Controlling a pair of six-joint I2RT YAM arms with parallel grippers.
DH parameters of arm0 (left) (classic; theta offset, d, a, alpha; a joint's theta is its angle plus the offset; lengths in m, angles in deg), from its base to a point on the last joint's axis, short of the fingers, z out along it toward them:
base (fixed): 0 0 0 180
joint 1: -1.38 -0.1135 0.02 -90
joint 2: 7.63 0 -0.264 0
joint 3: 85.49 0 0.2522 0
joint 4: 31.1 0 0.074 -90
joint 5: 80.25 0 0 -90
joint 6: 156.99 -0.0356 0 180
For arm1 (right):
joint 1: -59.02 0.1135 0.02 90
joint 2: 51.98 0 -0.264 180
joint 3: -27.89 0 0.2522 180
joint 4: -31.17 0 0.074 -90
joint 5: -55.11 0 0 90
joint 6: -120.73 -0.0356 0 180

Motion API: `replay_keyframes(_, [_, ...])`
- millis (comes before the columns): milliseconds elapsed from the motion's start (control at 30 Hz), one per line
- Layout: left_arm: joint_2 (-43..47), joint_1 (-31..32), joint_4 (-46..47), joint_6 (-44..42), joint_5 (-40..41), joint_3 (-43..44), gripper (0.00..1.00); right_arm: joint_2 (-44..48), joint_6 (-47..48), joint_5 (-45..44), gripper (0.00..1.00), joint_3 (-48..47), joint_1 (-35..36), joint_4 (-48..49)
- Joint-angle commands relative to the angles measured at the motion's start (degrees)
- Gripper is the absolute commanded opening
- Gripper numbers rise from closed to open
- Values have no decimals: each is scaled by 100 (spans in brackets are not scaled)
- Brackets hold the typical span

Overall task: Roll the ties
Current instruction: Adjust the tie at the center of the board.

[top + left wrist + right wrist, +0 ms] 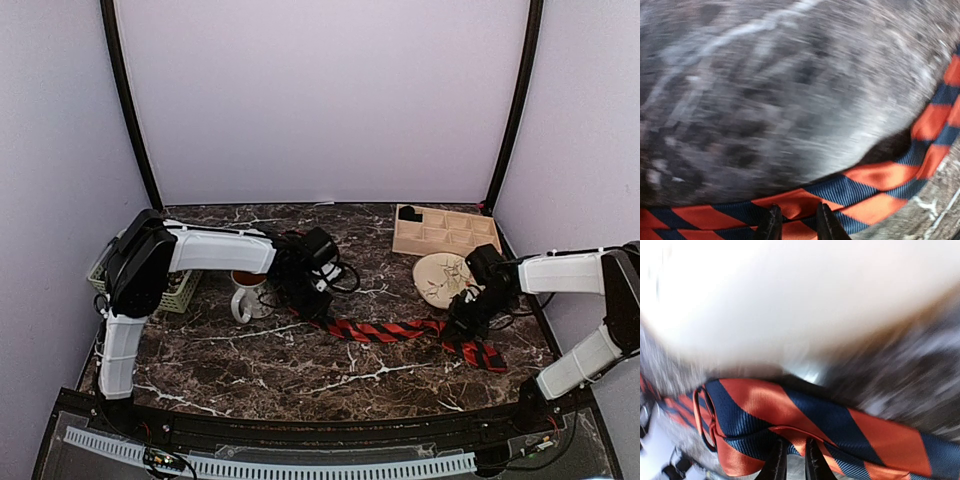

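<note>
A red-and-black striped tie point(385, 330) lies stretched across the dark marble table point(250, 370). My left gripper point(303, 300) is partway along it and my right gripper point(462, 325) is near its right part, where the wide end trails off toward the right. In the left wrist view the tie point(880, 175) stays sharp against a blurred table, with fabric lying at the left gripper point(799, 225). In the right wrist view a folded-over loop of the tie point(815, 415) sits in the narrow right gripper point(791, 462).
A white mug point(245, 290) stands just left of the left gripper, with a green basket point(182, 287) behind that arm. A wooden compartment tray point(445, 232) and a pale round plate point(442, 277) sit at the back right. Black cables point(345, 275) loop by the left wrist.
</note>
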Motion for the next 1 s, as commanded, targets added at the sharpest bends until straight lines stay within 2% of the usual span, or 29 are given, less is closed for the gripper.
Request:
replay_keyframes(0, [-113,482,-401,338,-662,-302,27,-174,740,-1337,13,-41,-780,-546])
replay_keyframes(133, [-117,686,-334,671,-1222,-258,27,118,1131,-1677,15,-179,-1355,-881])
replay_keyframes(200, [-107,794,-471,603,-1313,-187,27,276,1244,-1689,17,-317,-1405,-994])
replay_keyframes(300, [4,862,-589,442,-1590,-71,29,579,1395,-1337,29,-457,-1411,-921])
replay_keyframes(400, [217,721,-670,316,-1628,252,37,870,1521,-718,42,-497,-1379,-697])
replay_keyframes(500, [528,178,-521,518,-1806,580,51,1151,1496,-291,53,-487,-1192,-515])
replay_keyframes(633, [922,-786,-170,725,-1911,891,77,1418,1347,-1,59,-496,-971,-308])
replay_keyframes(800, [1068,-2108,-357,1487,-1143,1235,79,1591,1097,115,60,-558,-676,-11])
replay_keyframes(900, [1253,-2520,-257,1938,-466,1053,79,1588,1036,102,60,-642,-535,67])
replay_keyframes(967, [1319,-2733,-167,2377,-302,861,80,1570,1006,87,60,-718,-493,99])
